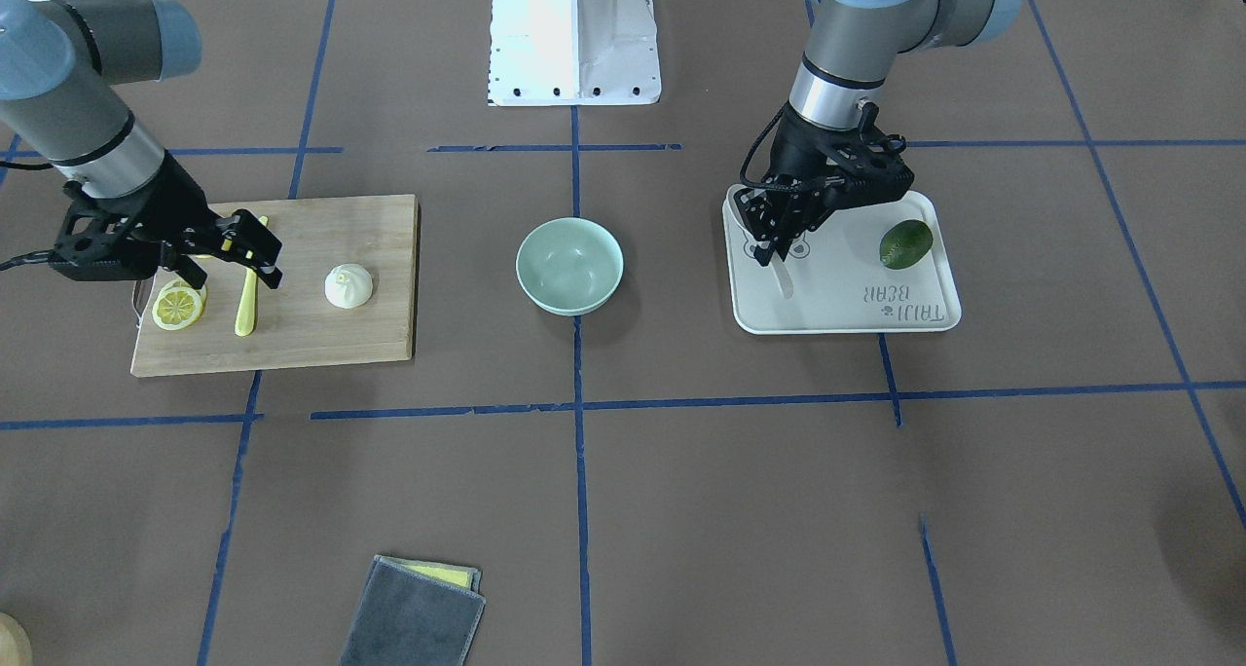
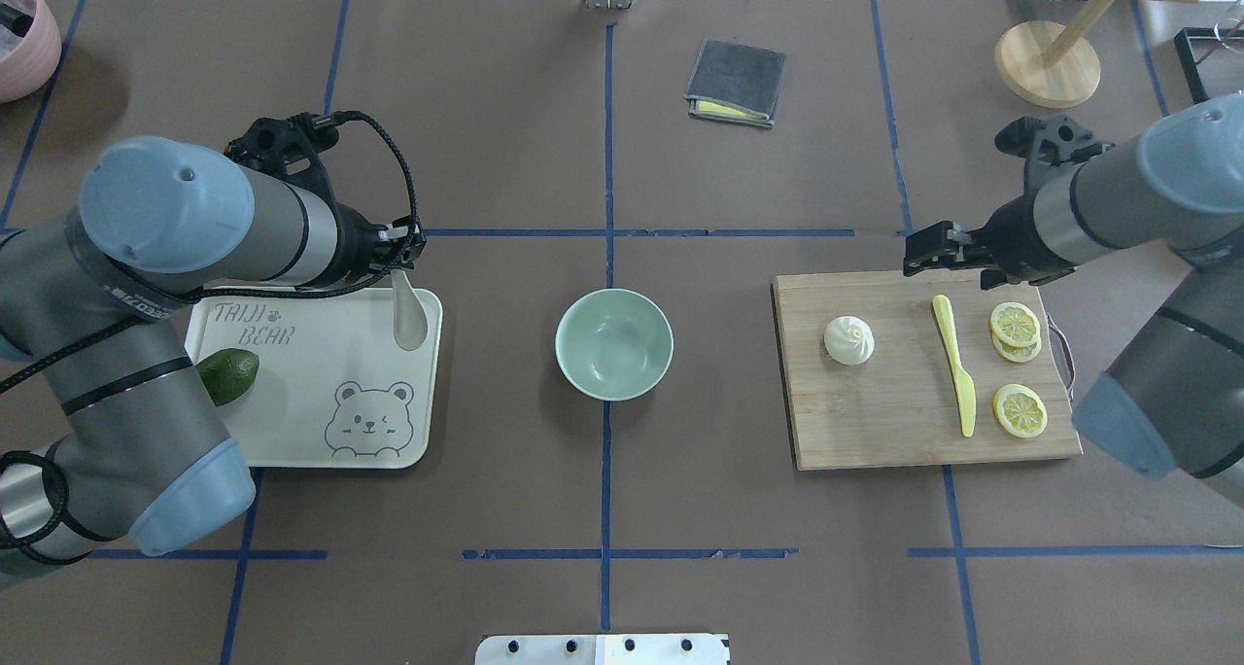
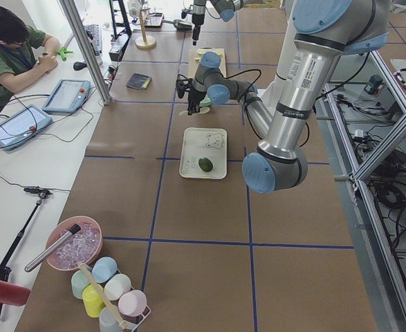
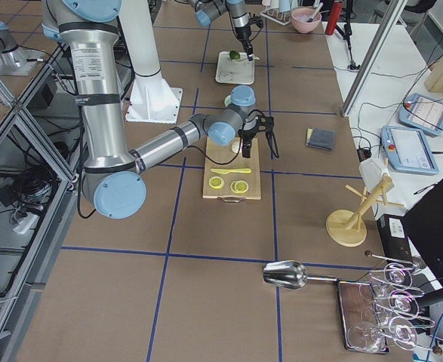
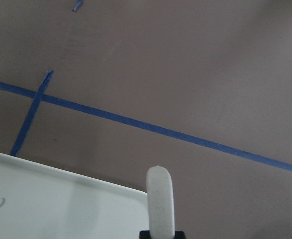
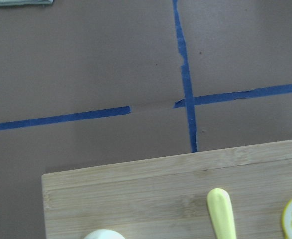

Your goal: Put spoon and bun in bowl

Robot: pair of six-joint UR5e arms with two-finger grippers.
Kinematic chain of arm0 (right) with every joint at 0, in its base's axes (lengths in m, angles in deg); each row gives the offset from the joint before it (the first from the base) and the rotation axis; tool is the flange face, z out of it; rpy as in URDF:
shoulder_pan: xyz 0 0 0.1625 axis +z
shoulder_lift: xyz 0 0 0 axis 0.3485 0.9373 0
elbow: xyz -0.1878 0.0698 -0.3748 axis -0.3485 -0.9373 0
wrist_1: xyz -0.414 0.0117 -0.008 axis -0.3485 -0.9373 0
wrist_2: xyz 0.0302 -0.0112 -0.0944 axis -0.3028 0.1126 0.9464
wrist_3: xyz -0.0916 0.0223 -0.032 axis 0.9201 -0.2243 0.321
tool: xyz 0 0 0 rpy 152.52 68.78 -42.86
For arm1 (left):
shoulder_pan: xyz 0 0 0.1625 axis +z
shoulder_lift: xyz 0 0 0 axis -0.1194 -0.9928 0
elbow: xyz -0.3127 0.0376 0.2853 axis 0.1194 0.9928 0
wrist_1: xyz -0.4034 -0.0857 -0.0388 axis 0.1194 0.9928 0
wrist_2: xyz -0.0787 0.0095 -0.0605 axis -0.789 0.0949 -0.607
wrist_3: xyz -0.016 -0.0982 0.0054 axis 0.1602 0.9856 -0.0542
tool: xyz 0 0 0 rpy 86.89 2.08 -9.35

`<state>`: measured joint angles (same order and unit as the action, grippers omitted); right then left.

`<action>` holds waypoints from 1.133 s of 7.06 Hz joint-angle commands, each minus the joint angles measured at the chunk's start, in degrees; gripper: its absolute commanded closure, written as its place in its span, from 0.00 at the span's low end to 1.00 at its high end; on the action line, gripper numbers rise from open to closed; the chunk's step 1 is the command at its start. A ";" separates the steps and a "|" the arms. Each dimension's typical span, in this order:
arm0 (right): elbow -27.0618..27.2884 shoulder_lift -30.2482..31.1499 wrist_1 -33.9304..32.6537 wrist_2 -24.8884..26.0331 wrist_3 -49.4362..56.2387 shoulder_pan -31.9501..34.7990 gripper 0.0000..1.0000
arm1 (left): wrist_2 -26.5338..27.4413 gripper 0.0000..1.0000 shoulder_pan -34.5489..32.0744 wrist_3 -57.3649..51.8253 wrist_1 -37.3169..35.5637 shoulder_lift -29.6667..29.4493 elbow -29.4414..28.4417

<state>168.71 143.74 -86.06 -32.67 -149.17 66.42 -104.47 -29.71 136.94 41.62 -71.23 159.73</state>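
The off-white spoon (image 2: 409,317) is at the far right corner of the white bear-print tray (image 2: 292,422). My left gripper (image 2: 398,262) is shut on its handle, and the scoop hangs over the tray. In the left wrist view the handle end (image 5: 160,199) sticks out between the jaws. The white pleated bun (image 2: 848,340) sits on the wooden cutting board (image 2: 875,422). My right gripper (image 2: 918,255) is open and empty above the board's far edge, apart from the bun (image 1: 348,286). The empty mint-green bowl (image 2: 613,343) stands between tray and board.
A yellow plastic knife (image 2: 954,364) and lemon slices (image 2: 1019,410) lie on the board right of the bun. A dark green lime (image 2: 230,373) lies on the tray. A folded grey cloth (image 2: 736,82) and a wooden stand (image 2: 1047,62) are at the table's far side.
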 commanded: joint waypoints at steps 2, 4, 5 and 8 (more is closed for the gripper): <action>-0.50 -2.50 -0.53 9.28 -3.68 -10.68 0.00 | -0.16 1.00 0.18 2.57 1.51 -1.39 -1.68; -1.82 -2.76 -0.53 9.37 -3.59 -11.65 0.01 | -0.16 1.00 0.18 2.66 1.51 -1.47 -1.68; -2.08 -2.67 -0.53 10.07 -3.50 -11.75 0.03 | -0.16 1.00 0.18 2.66 1.51 -1.56 -1.68; -3.05 -2.76 -0.53 11.83 -2.80 -11.75 0.16 | -0.07 1.00 0.36 2.66 1.60 -1.65 -2.20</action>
<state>165.92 141.01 -86.59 -21.42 -152.17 54.70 -104.61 -29.42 139.60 43.15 -72.82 157.78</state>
